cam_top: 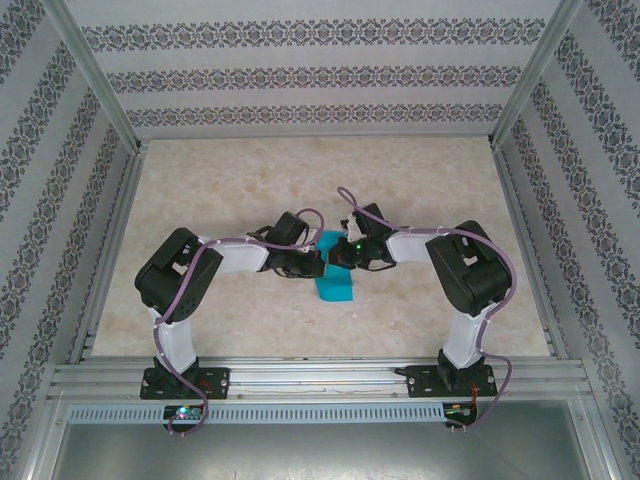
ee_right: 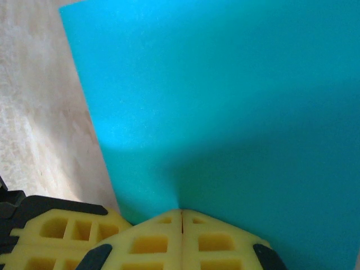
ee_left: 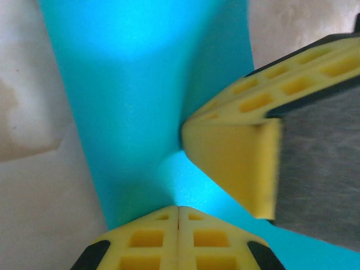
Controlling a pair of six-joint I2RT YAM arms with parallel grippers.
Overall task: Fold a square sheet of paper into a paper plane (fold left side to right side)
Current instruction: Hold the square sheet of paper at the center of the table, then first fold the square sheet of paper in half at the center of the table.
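Centrally, left gripper (ee_left: 179, 216) meets right gripper (ee_right: 181, 219) on paper (cam_top: 333, 288).

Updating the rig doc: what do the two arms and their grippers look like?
Both arms match: the left arm and right arm have white links between bulky black joint housings, on black bases. A purple cable runs along each. A green light glows near the right wrist. The left gripper and right gripper have yellow fingers with square pockets and black backs.
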